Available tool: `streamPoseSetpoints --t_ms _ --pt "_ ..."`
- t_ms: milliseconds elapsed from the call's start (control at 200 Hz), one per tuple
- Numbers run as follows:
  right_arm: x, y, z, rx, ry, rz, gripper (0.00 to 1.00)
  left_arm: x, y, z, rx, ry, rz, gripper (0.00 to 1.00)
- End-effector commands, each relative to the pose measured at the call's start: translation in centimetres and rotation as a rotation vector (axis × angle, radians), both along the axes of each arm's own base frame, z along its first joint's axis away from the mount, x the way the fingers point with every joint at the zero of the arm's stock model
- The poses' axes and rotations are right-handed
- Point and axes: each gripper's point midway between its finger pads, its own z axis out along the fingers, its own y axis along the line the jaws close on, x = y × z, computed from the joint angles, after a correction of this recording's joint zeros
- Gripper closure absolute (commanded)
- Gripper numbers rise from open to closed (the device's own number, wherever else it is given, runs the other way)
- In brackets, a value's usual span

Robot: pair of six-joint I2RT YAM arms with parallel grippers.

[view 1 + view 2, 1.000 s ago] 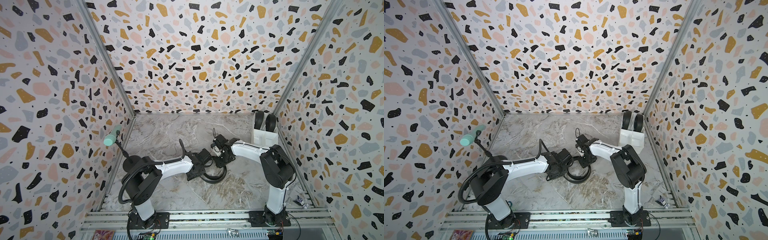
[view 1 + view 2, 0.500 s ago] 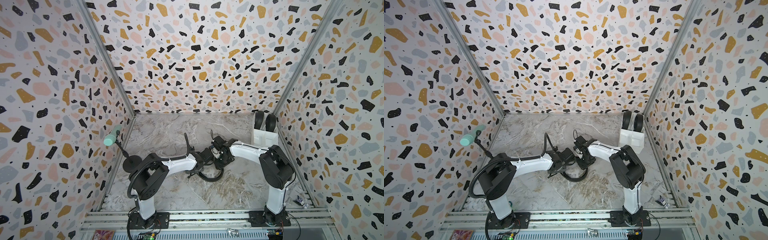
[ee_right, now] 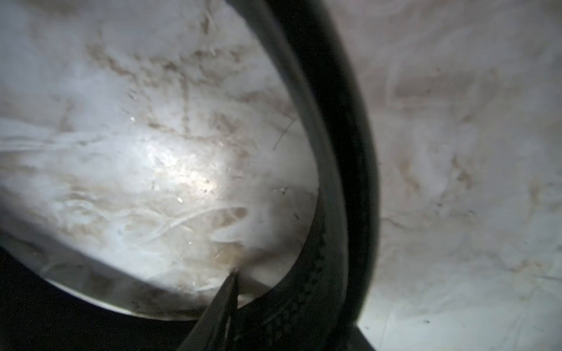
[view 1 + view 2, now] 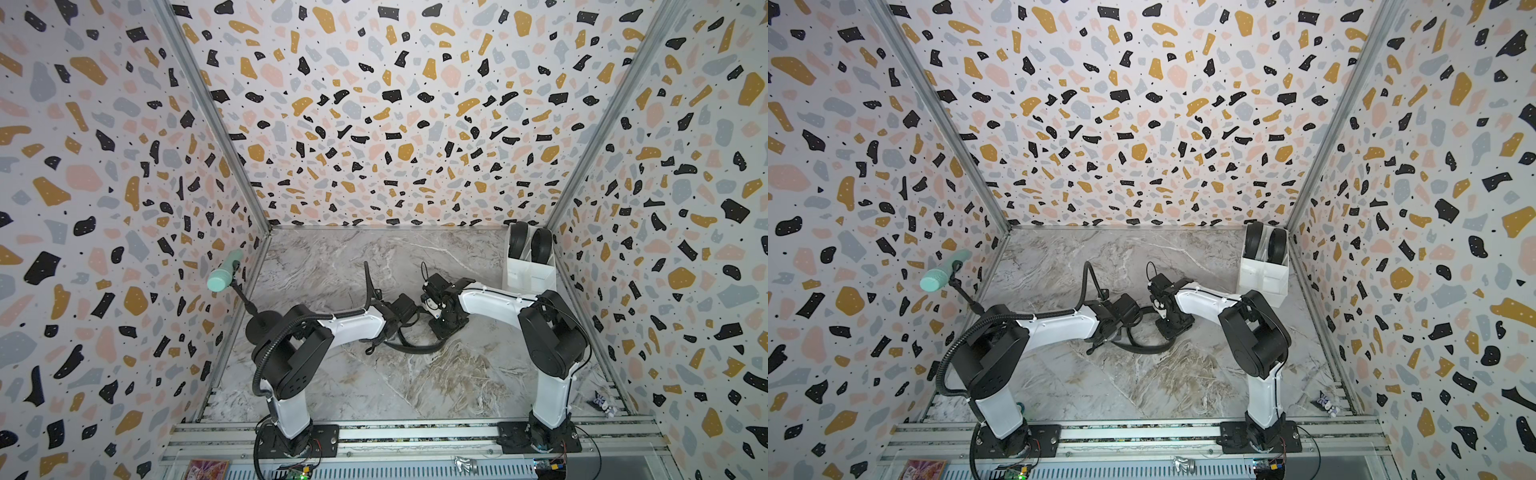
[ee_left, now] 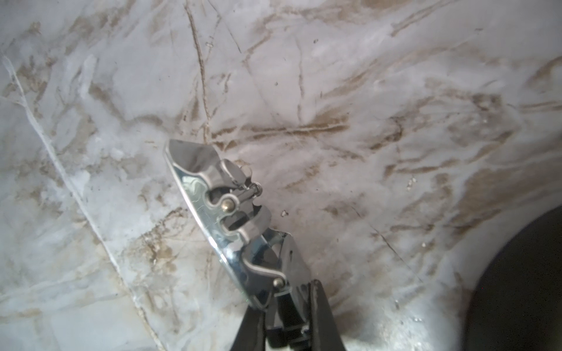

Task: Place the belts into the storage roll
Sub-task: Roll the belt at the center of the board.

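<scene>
left arm (image 4: 353, 328) has swung its elbow rightward, left gripper (image 5: 282, 294) pinching the thin belt's (image 4: 415, 349) silver buckle (image 5: 225, 206) mid-table; whether the right gripper's (image 4: 446, 328) fingers clamp anything is unclear.

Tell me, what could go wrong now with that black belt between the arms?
The left gripper pinches one end of the silver buckle, so it might slip free. The belt forms a wide, loose loop that may spring open before it fits a cell of the white storage box. The right gripper works close by; they could collide.
</scene>
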Motion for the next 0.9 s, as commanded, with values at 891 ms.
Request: streamPoseSetpoints --t_ms 891 --pt "-2.0 -11.2 -4.5 -0.354 0.148 -0.094 0.71 0.5 12.0 0.9 0.254 0.0 0.147 1.0"
